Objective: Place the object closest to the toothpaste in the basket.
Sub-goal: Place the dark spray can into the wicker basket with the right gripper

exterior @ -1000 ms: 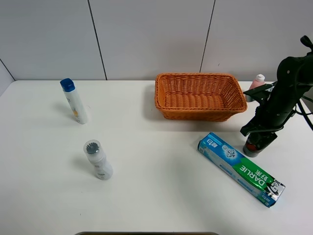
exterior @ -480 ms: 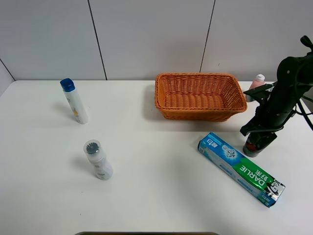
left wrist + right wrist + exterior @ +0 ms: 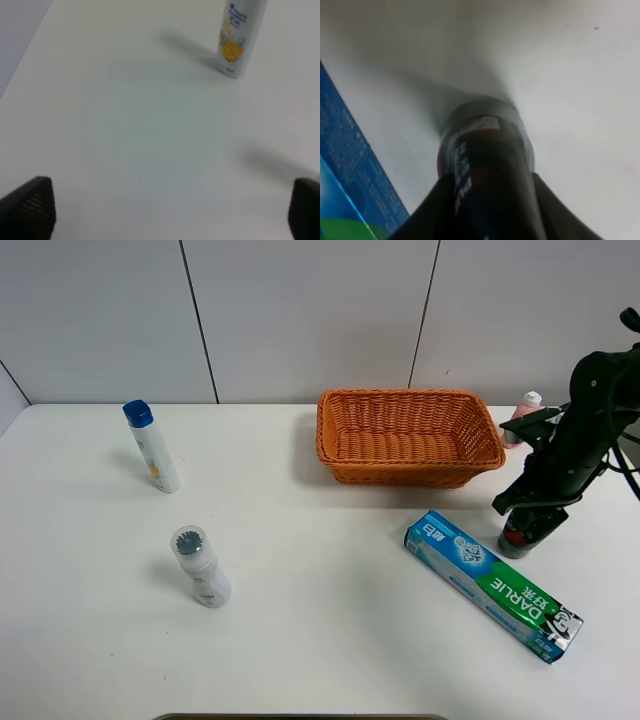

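The toothpaste box (image 3: 492, 583), blue and green, lies flat at the right front; its blue edge also shows in the right wrist view (image 3: 350, 175). A dark bottle with a red label (image 3: 518, 536) stands just beyond it on the table. My right gripper (image 3: 530, 510) comes down over this bottle and is shut on it; the right wrist view shows the bottle (image 3: 485, 165) between the fingers. The orange wicker basket (image 3: 408, 472) stands at the back, left of the gripper. My left gripper (image 3: 167, 207) is open over bare table.
A pink bottle (image 3: 524, 408) stands behind the basket's right end, near the right arm. A white bottle with a blue cap (image 3: 152, 447) stands far left, also in the left wrist view (image 3: 239, 37). A white bottle with a grey cap (image 3: 200, 567) stands left front.
The right arm's upper part has shifted very slightly. The dark bottle stays at the same spot on the table.
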Tool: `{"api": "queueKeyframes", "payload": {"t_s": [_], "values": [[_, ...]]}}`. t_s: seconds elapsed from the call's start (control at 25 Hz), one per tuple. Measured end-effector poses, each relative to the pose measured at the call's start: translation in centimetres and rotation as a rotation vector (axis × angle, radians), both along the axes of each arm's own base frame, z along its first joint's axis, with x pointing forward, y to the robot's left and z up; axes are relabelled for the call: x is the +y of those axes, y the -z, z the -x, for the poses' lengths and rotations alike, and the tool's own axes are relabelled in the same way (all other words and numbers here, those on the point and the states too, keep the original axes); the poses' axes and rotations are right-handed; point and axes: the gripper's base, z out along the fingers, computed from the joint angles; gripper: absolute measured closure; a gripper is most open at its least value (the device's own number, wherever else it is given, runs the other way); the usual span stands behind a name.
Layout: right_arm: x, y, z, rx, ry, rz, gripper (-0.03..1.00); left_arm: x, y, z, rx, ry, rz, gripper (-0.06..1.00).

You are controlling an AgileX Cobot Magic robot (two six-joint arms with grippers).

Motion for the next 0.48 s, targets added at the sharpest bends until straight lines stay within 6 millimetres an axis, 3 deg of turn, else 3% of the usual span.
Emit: {"api": "queueKeyframes", "payload": {"t_s": [0.48], "values": [[-0.1, -8.6, 2.8, -0.226, 0.02, 0.001, 0.65, 0.0, 0.0, 0.0, 0.0, 0.0, 0.0, 0.0]]}}
